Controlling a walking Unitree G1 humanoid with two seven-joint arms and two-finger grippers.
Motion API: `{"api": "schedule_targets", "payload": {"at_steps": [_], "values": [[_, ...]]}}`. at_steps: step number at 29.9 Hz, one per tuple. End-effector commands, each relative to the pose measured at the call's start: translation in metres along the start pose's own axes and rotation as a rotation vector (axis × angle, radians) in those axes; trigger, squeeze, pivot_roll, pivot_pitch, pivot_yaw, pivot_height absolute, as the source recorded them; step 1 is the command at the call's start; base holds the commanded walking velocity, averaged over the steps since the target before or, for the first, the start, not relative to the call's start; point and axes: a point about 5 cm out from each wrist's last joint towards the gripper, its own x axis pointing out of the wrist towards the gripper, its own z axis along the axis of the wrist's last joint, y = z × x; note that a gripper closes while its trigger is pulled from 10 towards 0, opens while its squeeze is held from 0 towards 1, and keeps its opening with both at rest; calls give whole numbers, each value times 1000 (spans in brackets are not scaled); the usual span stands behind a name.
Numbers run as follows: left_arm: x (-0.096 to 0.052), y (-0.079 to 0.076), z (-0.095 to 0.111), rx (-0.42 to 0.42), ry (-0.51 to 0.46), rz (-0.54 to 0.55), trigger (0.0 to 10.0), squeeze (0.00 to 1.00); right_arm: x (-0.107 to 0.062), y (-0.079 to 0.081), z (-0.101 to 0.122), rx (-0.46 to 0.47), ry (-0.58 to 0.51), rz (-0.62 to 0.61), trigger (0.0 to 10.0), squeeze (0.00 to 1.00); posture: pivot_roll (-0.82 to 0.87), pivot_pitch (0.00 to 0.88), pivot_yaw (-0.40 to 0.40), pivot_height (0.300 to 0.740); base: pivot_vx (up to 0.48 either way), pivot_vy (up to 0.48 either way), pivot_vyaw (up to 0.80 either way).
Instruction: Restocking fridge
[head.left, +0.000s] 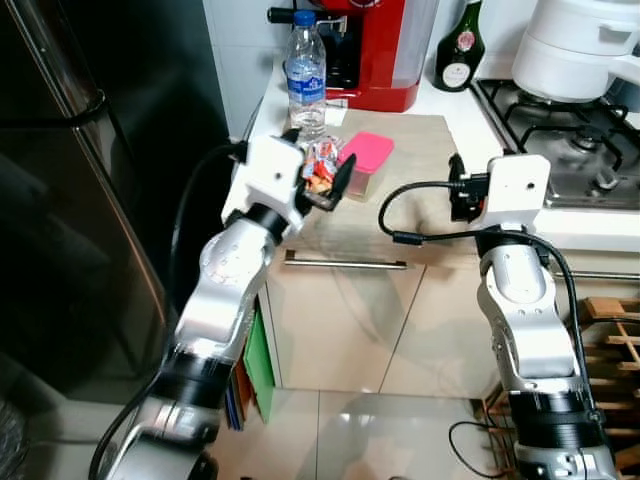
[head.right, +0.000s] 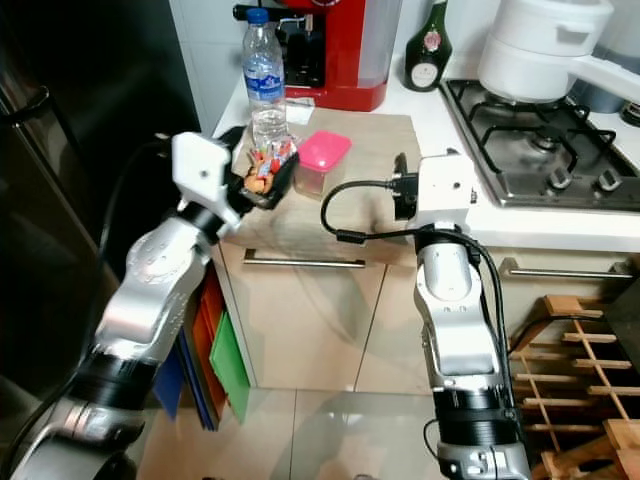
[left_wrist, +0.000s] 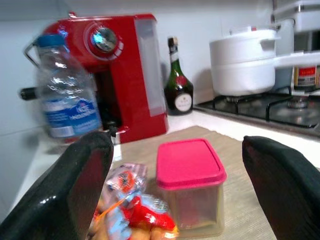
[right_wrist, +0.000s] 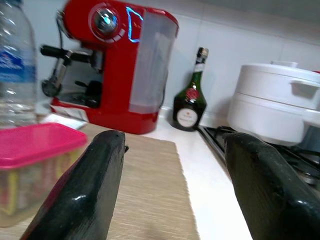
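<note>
Two raised arms, left claw (head.left: 325, 180) and right claw (right_wrist: 170, 185) both wide, over the counter (head.left: 400, 200).

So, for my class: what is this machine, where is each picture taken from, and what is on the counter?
It is a humanoid robot with two silver arms. Two pictures come from cameras in its head, looking down; two come from cameras on its wrists, looking along each hand's black fingers. On the counter lie a mat, a pink-lidded box, a snack bag, a water bottle, a red coffee machine and a green bottle. A white pot sits on the stove. The left hand is open around the bag and box; the right hand is open, holding nothing.
</note>
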Motion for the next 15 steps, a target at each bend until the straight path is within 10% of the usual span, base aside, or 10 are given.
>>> {"api": "schedule_targets", "payload": {"at_steps": [1, 6, 7, 15], "values": [[19, 6, -8, -26, 64, 30, 10000, 0, -2, 3, 11, 1, -62, 17, 10000, 1000, -167, 0, 72, 740, 0, 0, 0], [35, 10, -9, -87, 100, 44, 10000, 0, -5, 7, 16, -16, -77, 26, 10000, 894, -197, 0, 94, 740, 0, 0, 0], [38, 10, -9, -102, 107, 47, 10000, 0, -7, 7, 17, -13, -81, 27, 10000, 12, -214, 0, 106, 740, 0, 0, 0], [53, 11, -11, -152, 167, 74, 10000, 0, -21, -1, 17, -16, -78, -19, 10000, 0, -272, 0, 146, 740, 0, 0, 0]]}}
